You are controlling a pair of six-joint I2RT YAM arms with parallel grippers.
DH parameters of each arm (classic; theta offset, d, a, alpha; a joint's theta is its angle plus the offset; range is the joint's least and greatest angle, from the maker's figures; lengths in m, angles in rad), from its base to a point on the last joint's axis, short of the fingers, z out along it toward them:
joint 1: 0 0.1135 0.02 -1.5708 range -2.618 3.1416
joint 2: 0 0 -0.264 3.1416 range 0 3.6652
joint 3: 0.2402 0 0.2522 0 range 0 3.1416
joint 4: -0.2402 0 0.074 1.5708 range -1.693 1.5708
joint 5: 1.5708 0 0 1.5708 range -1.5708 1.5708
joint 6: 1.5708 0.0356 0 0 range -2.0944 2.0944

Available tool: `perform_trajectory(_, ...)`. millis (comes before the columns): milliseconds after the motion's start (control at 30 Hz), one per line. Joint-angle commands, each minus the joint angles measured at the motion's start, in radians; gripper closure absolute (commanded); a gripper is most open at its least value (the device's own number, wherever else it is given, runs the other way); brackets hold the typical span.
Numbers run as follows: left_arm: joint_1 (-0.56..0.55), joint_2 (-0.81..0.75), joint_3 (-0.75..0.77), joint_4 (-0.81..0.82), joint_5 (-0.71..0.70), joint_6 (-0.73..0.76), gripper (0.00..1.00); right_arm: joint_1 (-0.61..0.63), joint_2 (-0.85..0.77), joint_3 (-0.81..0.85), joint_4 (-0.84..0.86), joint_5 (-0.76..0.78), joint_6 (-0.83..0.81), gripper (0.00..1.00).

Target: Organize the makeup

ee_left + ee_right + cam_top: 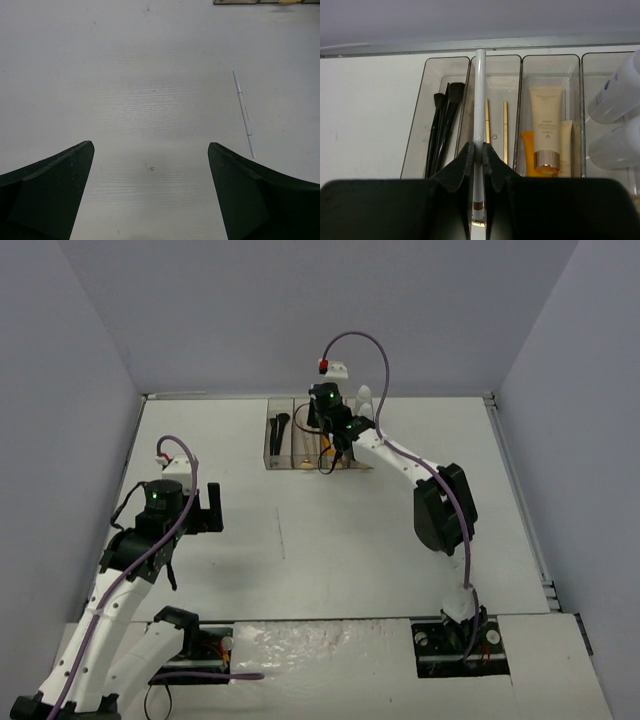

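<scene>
My right gripper (pixel 480 146) is shut on a thin white pencil (pixel 480 95) and holds it lengthwise over the second compartment of the clear box (pixel 520 90). That compartment holds two tan sticks (pixel 505 130). Black brushes (pixel 442 125) lie in the first compartment. A beige tube (pixel 546 120) and an orange tube (pixel 527 150) lie in the third. White bottles (pixel 617 95) stand in the fourth. My left gripper (pixel 150 145) is open and empty above the bare table. Another white pencil (pixel 243 112) lies on the table ahead and to its right.
In the top view the box (pixel 272 445) sits at the far middle of the table, with my right gripper (pixel 335 445) over it and my left gripper (pixel 203 512) at the near left. Grey walls enclose the table. The box's near edge (pixel 265 2) shows in the left wrist view.
</scene>
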Motion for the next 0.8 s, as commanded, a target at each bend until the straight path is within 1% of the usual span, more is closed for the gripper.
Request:
perform_trajectory(0,0.007,0.007,0.024,0.033,0.004,-0.016,0.03,-0.023,0.135,0.162,0.012,-0.084,0.011,1.0)
perform_trajectory(100,0.007,0.009,0.024,0.034,0.004,-0.02,0.03,-0.029,0.209,0.221,0.011,-0.122,0.008,0.98)
perform_trajectory(167,0.007,0.01,0.024,0.034,0.007,-0.022,0.03,-0.028,0.232,0.241,0.012,-0.13,0.009,0.92)
perform_trajectory(200,0.007,0.013,0.024,0.033,0.007,-0.022,0.03,-0.028,0.241,0.244,0.014,-0.129,0.012,0.86)
perform_trajectory(267,0.009,0.018,0.025,0.032,0.007,-0.023,0.03,-0.029,0.249,0.244,0.015,-0.127,0.015,0.7)
perform_trajectory(333,0.009,0.024,0.026,0.032,0.004,-0.026,0.03,-0.03,0.245,0.238,0.015,-0.127,0.02,0.63)
perform_trajectory(433,0.009,0.026,0.046,0.032,-0.012,-0.052,0.03,-0.028,0.196,0.223,0.015,-0.138,0.027,0.44)
perform_trajectory(500,0.009,0.026,0.056,0.038,0.004,-0.078,0.03,-0.028,0.143,0.196,0.017,-0.141,0.02,0.29)
perform_trajectory(600,0.007,0.047,0.068,0.04,0.074,-0.133,0.03,-0.03,0.017,0.104,0.017,-0.123,-0.019,0.11)
perform_trajectory(667,0.006,0.067,0.073,0.038,0.118,-0.172,0.03,-0.03,-0.091,0.02,0.017,-0.111,-0.038,0.02)
perform_trajectory(767,-0.004,0.093,0.08,0.041,0.14,-0.219,0.03,-0.03,-0.293,-0.104,0.014,-0.087,-0.091,0.0)
